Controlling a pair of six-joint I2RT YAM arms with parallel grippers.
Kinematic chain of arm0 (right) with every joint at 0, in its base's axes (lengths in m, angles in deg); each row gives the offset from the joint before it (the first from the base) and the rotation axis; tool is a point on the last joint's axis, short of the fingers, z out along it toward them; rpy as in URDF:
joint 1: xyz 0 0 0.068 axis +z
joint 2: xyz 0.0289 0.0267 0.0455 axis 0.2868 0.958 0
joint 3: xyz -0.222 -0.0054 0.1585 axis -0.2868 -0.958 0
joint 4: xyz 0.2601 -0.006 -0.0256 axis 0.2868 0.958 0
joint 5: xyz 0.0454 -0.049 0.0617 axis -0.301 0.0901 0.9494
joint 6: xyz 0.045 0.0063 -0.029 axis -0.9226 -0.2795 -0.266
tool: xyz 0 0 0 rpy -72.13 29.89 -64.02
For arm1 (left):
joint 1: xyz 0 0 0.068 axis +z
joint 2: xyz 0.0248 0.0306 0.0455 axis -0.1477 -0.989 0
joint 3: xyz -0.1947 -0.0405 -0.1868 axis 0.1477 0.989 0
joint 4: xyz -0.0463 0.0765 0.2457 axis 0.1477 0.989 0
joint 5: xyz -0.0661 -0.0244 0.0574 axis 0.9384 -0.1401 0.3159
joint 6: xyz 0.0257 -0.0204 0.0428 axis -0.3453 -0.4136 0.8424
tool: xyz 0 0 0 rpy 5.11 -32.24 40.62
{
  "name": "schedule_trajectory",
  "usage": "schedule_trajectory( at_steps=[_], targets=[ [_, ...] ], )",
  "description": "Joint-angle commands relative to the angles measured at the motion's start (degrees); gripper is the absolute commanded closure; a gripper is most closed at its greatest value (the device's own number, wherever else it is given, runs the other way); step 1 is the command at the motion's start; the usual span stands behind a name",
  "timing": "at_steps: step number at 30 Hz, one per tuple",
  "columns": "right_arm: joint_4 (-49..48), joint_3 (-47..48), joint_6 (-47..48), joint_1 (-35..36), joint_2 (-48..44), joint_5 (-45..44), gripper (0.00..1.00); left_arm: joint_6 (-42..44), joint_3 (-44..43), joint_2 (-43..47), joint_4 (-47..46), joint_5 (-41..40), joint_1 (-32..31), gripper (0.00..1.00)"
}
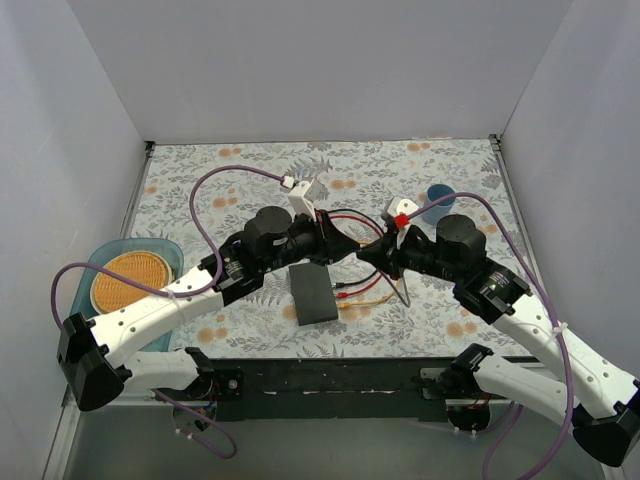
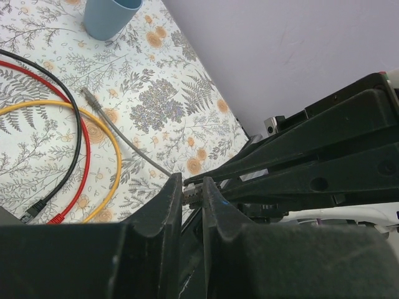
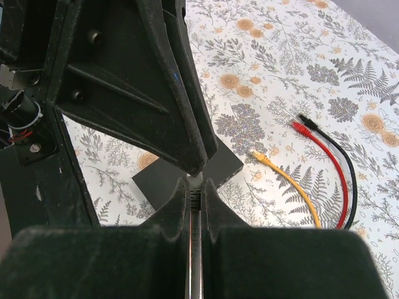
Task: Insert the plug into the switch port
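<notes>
The flat black switch box (image 1: 313, 292) lies on the floral cloth just in front of both grippers, which meet above it. It also shows in the right wrist view (image 3: 161, 182), with ports along its right side. My left gripper (image 1: 350, 247) is shut on the grey plug (image 2: 192, 193), held between its fingertips. My right gripper (image 1: 369, 253) is shut on the same grey plug's boot (image 3: 196, 185), fingertip to fingertip with the left one. The grey cable (image 2: 128, 142) trails across the cloth to its free far plug (image 2: 88, 94).
Red (image 3: 324, 156), black (image 3: 340, 159) and yellow (image 3: 287, 180) patch cables lie loose right of the switch box. A blue cup (image 1: 438, 203) stands at the back right. A teal tray (image 1: 165, 250) with an orange disc is at the left edge. Grey walls enclose the cloth.
</notes>
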Motion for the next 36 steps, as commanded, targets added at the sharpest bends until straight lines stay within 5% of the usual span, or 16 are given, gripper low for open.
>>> schedule_trajectory(
  at_steps=[1, 5, 10, 19, 27, 36],
  targets=[
    [-2.13, 0.51, -0.12, 0.26, 0.77, 1.05, 0.89, 2.91, 0.8, 1.89, -1.85, -1.89, -0.09, 1.0],
    [-2.04, 1.48, -1.35, 0.26, 1.74, 1.14, 0.49, 9.58, 4.4, 5.58, -4.48, -3.3, -0.18, 1.0],
    [-4.22, 1.66, -2.41, -0.27, 1.21, 4.03, 0.32, 21.0, 12.57, 14.0, -8.09, -2.7, -0.09, 1.0],
    [-9.23, 3.33, -4.5, -3.26, 6.48, 26.0, 0.39, 28.58, 20.66, 23.16, -17.84, 9.26, -0.09, 1.0],
    [-16.36, 3.76, -10.14, -4.05, 9.2, 39.0, 0.45, 30.86, 19.09, 20.27, -17.59, 19.63, -0.18, 1.0],
    [-16.45, 4.56, -11.29, -5.63, 11.67, 46.22, 0.5, 32.01, 18.2, 20.96, -16.35, 19.82, -0.09, 1.0]
  ],
)
